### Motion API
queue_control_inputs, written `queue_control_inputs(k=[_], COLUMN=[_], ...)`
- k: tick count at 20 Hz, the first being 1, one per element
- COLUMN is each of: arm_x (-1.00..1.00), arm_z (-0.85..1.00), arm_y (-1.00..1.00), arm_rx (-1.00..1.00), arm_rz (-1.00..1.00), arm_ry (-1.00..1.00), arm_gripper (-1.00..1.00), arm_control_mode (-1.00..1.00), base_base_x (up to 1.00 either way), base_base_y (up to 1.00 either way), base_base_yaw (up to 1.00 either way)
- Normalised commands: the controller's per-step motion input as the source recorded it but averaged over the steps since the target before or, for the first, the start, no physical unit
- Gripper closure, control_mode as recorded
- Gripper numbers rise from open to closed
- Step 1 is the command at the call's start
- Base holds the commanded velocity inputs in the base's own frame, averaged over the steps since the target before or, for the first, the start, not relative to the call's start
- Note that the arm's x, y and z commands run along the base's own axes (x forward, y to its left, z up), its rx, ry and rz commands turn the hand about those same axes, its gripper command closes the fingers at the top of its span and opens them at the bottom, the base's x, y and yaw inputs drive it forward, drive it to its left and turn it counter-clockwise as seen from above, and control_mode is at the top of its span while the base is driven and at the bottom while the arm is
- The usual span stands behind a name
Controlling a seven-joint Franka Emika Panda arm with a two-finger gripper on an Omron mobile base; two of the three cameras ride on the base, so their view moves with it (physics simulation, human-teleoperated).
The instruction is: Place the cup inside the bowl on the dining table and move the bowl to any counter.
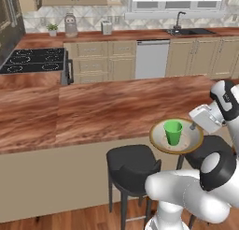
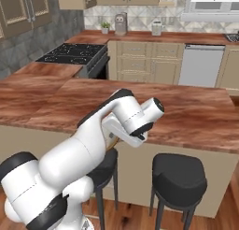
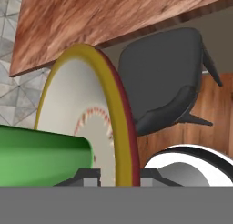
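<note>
The bowl [image 1: 183,141], cream inside with a tan rim, hangs level in the air just off the front edge of the dining table [image 1: 93,112], above the stools. The green cup [image 1: 173,132] stands upright inside it. My gripper [image 1: 193,127] is shut on the bowl's right rim. In the hand view the bowl's rim [image 3: 122,141] runs edge-on between my two fingertips [image 3: 88,175], and the cup [image 3: 41,155] lies across the lower left. In the right base view my own arm [image 2: 93,145] covers the bowl.
Two black stools [image 1: 132,163] stand under the bowl against the table's beige base. Beyond the table, the counter [image 1: 130,36] runs along the tiled wall with a black sink [image 1: 189,32], a dishwasher [image 1: 151,58] and a black stove [image 1: 32,61] at left.
</note>
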Motion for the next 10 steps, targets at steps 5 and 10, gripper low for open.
queue_control_inputs(k=[5,10], arm_x=[0.00,0.00], arm_z=[0.00,0.00], arm_y=[0.00,0.00], arm_rx=[0.00,0.00], arm_rz=[0.00,0.00], arm_ry=[0.00,0.00], arm_gripper=[1.00,1.00], arm_control_mode=[1.00,1.00], base_base_x=[0.00,0.00], base_base_y=[-0.72,-0.73], base_base_yaw=[0.00,0.00])
